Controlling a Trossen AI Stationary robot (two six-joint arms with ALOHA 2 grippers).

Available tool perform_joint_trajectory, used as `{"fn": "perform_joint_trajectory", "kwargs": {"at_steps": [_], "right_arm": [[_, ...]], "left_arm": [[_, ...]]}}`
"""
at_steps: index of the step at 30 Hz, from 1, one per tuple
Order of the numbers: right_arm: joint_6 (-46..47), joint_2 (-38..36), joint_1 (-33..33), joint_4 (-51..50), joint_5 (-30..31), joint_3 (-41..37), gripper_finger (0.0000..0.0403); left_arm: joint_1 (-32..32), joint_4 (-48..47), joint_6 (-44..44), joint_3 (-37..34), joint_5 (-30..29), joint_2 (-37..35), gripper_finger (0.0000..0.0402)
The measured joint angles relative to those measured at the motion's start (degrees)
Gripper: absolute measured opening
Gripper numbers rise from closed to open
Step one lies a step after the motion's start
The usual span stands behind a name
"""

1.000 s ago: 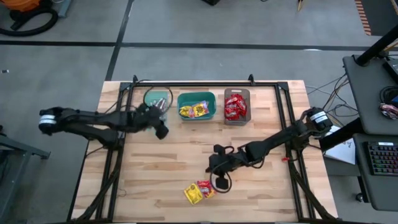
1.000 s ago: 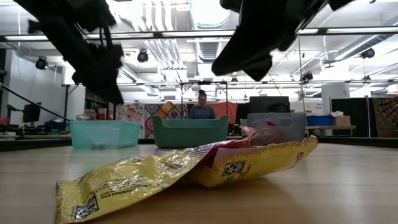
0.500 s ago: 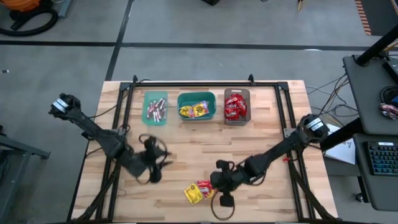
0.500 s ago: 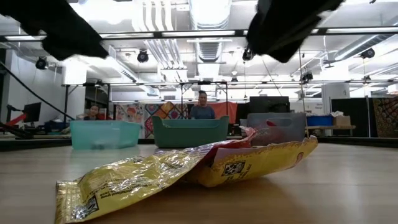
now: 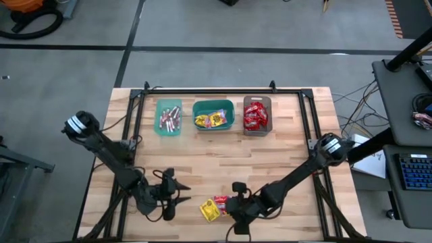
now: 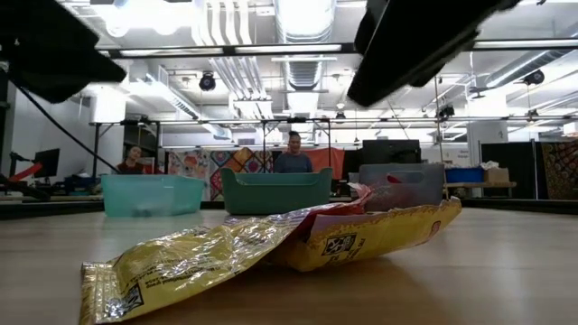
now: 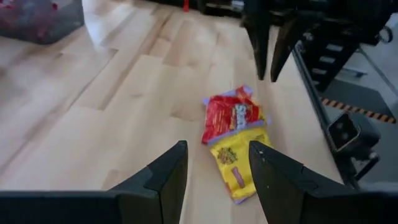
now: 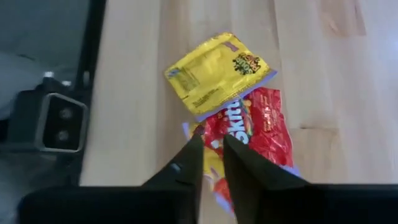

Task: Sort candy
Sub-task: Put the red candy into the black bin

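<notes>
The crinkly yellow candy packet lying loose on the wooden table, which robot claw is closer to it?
The right gripper is closer, hovering right beside the yellow candy packet and red packet. The left gripper sits farther off on the other side, open.

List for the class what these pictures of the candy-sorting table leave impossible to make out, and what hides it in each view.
- Red packet, right wrist view: its near end is hidden behind the right tool.
- Red packet, low view: almost wholly hidden behind the yellow packet.
- Contents of the three bins, low view: hidden by their walls, e.g. the teal bin.
- Pinkish sticks, high view: too small to count.
- Left tool, left wrist view: open, holding nothing.
</notes>
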Motion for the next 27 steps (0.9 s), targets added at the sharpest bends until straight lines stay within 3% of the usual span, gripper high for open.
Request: {"fn": "perform_joint_trajectory", "kwargs": {"at_steps": [9,14,20,27], "right_arm": [[3.07,4.28,-2.27,0.14,4.84,0.27,0.0182],[3.30,7.13,-4.01,0.67,4.25,0.25,0.0223],[3.29,8.74,-5.89,0.70,1.57,0.25,0.0213],[2.91,10.36,-8.15,1.01,-2.06,0.28,0.0122]], "left_arm": [[-0.06,2.85,-1.17,0.00,0.01,4.10,0.0155],[-0.06,2.84,-1.20,0.00,-0.06,4.84,0.0155],[-0.06,3.24,-1.20,0.00,-0.17,4.86,0.0155],[-0.06,3.24,-1.20,0.00,-0.61,4.86,0.0155]]}}
